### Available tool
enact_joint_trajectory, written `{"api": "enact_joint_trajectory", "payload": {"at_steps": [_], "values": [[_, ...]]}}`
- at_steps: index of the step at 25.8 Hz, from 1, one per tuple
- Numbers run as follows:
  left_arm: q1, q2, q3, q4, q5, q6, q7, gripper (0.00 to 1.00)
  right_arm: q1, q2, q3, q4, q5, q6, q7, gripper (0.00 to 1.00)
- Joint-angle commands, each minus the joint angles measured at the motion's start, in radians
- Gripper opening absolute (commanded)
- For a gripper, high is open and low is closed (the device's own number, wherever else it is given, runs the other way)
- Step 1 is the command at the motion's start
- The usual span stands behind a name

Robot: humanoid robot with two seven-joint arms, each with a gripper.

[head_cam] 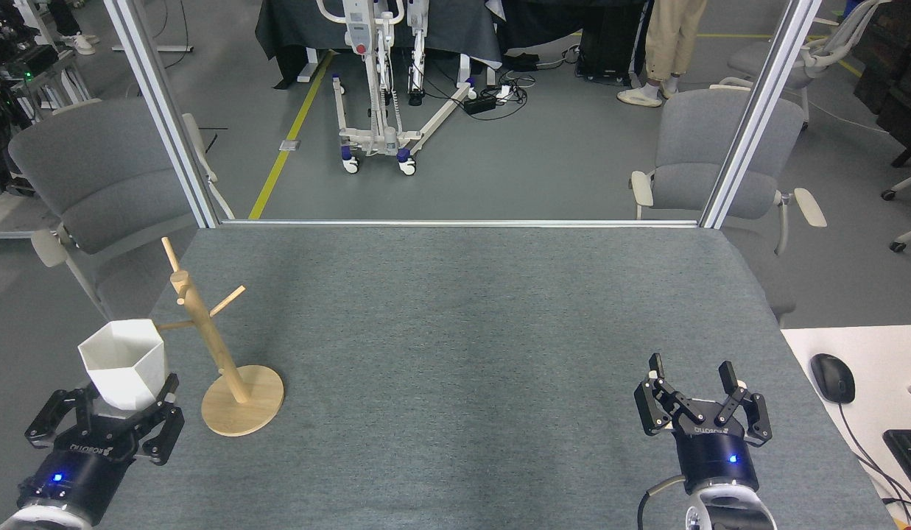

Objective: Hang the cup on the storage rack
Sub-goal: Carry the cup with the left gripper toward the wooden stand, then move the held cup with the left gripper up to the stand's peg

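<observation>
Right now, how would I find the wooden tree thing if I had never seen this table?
Start at the big grey table and look to its near left corner. There the storage rack stands on a round flat base, right beside the white cup that the left hand holds. It is the only wooden thing, a thin post with pegs sticking out.

"ROBOTIQ" lettering (upside down) on the left pincer and the right pincer.

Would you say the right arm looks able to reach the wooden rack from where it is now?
Probably yes: bare table lies between the open right gripper and the storage rack, nothing blocking. Whether it stretches that far is unclear.
</observation>
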Motion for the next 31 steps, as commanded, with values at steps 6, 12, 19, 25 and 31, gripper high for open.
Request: {"api": "enact_joint_trajectory", "payload": {"at_steps": [6, 12, 19, 25, 31], "values": [[0.007, -0.023, -0.009, -0.038, -0.025, -0.004, -0.001, 0.00, -0.003, 0.005, -0.001, 0.001, 0.000, 0.000, 0.001, 0.99], [-0.002, -0.095, -0.009, -0.042, -0.181, 0.024, -0.003, 0.00, -0.003, 0.005, -0.001, 0.001, 0.000, -0.001, 0.001, 0.99], [-0.019, -0.105, -0.009, -0.036, -0.195, 0.081, -0.001, 0.00, -0.003, 0.005, -0.001, 0.001, 0.000, -0.001, 0.001, 0.99], [-0.004, -0.103, -0.003, -0.059, -0.183, 0.062, 0.019, 0.00, -0.002, 0.005, -0.003, 0.003, 0.000, 0.000, 0.001, 0.99], [0.021, -0.101, 0.051, -0.082, -0.115, 0.035, 0.034, 0.00, -0.002, 0.005, -0.003, 0.005, 0.000, 0.000, 0.001, 0.99]]}}
